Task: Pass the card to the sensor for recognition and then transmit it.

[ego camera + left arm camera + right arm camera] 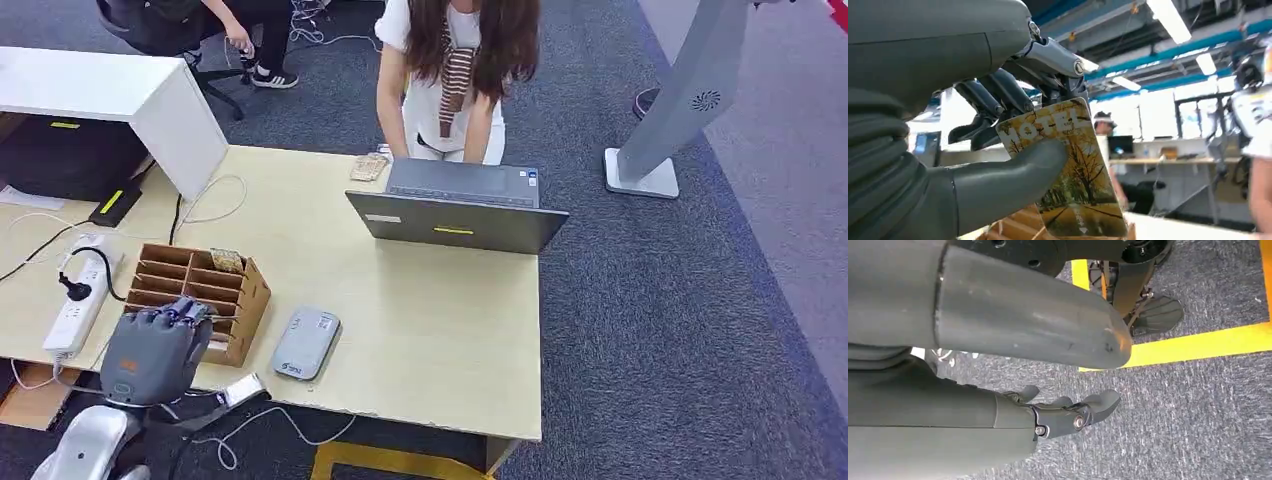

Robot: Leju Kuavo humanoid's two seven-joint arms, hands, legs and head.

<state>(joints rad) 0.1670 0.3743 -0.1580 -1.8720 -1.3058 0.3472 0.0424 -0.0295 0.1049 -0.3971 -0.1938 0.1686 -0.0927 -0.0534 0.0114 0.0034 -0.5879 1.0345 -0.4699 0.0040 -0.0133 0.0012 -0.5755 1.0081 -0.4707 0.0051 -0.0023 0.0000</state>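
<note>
Office carpet all around, blue-grey, with a light wooden desk [420, 300] right in front of me where everything is laid out. From the head camera I see my left hand [155, 350] raised over the near left part of the desk, just above the front edge of the wooden organizer [200, 285], the brown box with slots. The left wrist camera gives the good look: the hand is pinching a card [1068, 170] between the thick thumb [1013, 175] and the darker fingers [1008, 92], thumb pressed flat on the card's face. Card is yellow with an autumn tree print and "HOTEL" lettering, held tilted, with the organizer's slots just beneath its lower end. The sensor [306, 343], a flat grey pad, lies on the desk just beside the organizer, on its right and apart from my hand. Further back sits an open laptop [460, 210] with a person [455, 70] leaning over it from the far side. A white power strip [78, 300] lies on the desk to the left of the organizer. My right hand [1058, 415] hangs over carpet and yellow floor tape [1193, 342], holding nothing, fingers apart and only loosely bent.
</note>
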